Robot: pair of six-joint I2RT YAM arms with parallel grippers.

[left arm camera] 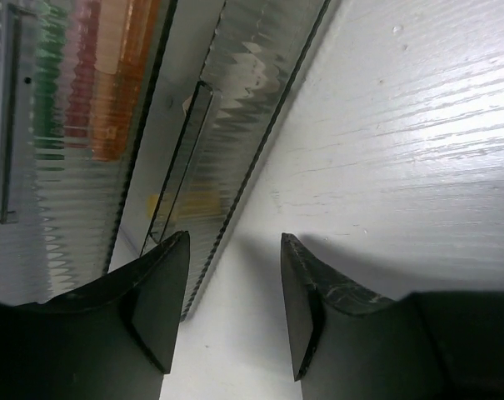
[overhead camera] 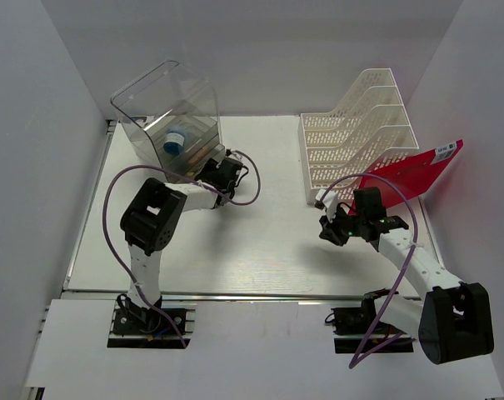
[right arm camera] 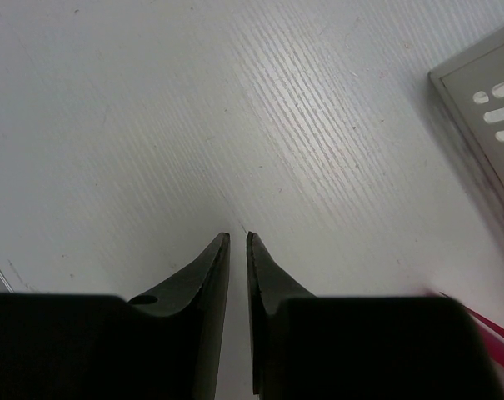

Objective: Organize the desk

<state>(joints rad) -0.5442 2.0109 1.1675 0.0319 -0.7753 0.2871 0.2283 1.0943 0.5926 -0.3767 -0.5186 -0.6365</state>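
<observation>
The left gripper (left arm camera: 233,242), jaws apart and empty, sits low over the desk (left arm camera: 401,125) with the ribbed front of the clear drawer box (left arm camera: 68,125) just ahead to its left. The right gripper (right arm camera: 237,237), jaws almost together on nothing, hovers over the desk, with the file rack (right arm camera: 485,108) ahead to its right. If that box front is the target, the left gripper should square to its edge first, since the light box may skid.

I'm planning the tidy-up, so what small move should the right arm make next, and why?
Probably open the right gripper and turn toward the flat red plastic folder: its jaws are shut on nothing over the white desk, and the folder sticks out sideways from the white slotted file rack.
</observation>
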